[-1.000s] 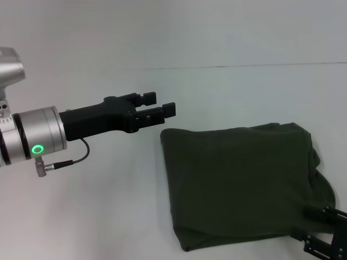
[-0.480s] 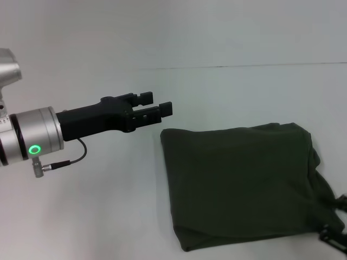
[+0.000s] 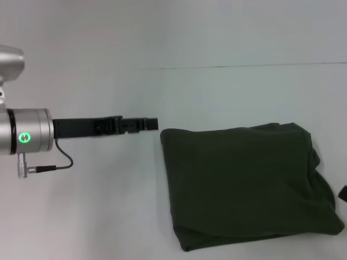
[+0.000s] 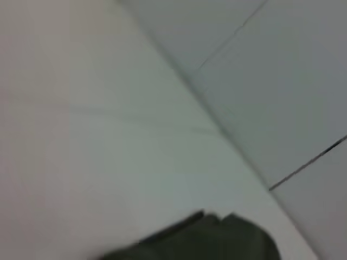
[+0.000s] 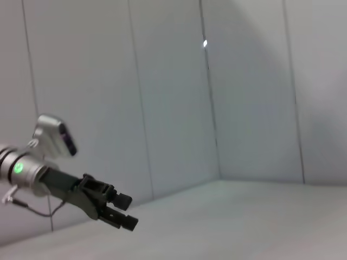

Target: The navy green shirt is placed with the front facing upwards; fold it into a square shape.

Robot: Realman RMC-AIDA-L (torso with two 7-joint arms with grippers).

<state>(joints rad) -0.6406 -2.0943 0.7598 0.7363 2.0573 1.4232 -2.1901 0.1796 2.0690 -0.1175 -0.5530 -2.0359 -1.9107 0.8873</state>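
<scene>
The navy green shirt [image 3: 244,184] lies folded into a rough square on the white table, plain green side up, with bunched edges along its right side. No print shows. My left gripper [image 3: 153,124] hovers just left of the shirt's far-left corner, turned edge-on and holding nothing. The right wrist view shows this same left gripper [image 5: 129,212] with its two fingers slightly apart. A corner of the shirt [image 4: 206,241] also shows in the left wrist view. Only a dark sliver of my right gripper [image 3: 343,192] shows at the right edge of the head view, beside the shirt.
The white table [image 3: 108,206] stretches bare to the left and behind the shirt. A white panelled wall [image 5: 244,97] rises behind it, meeting the table along a thin seam [image 3: 244,66].
My left gripper rolled about its axis to edge-on and drew back slightly left. My right gripper pulled away from the shirt's near-right corner, almost out of the head view.
</scene>
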